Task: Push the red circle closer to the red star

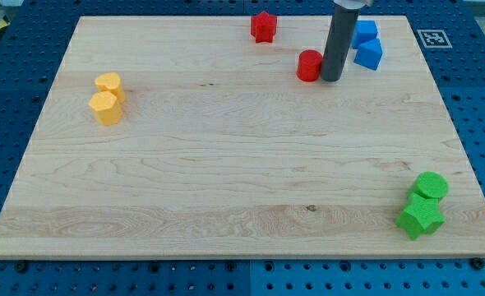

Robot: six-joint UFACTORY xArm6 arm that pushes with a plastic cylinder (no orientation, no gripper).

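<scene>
The red circle [309,66] lies near the view's top, right of centre. The red star [263,26] sits at the top edge, up and to the left of the circle, a short gap away. My tip [331,79] touches the right side of the red circle. The dark rod rises from it and hides part of the blue blocks behind.
Two blue blocks [366,45] stand just right of the rod near the top. Two yellow blocks [107,99] sit at the left. A green circle [431,186] and green star [419,217] sit at the bottom right. The board's top edge [185,16] is close.
</scene>
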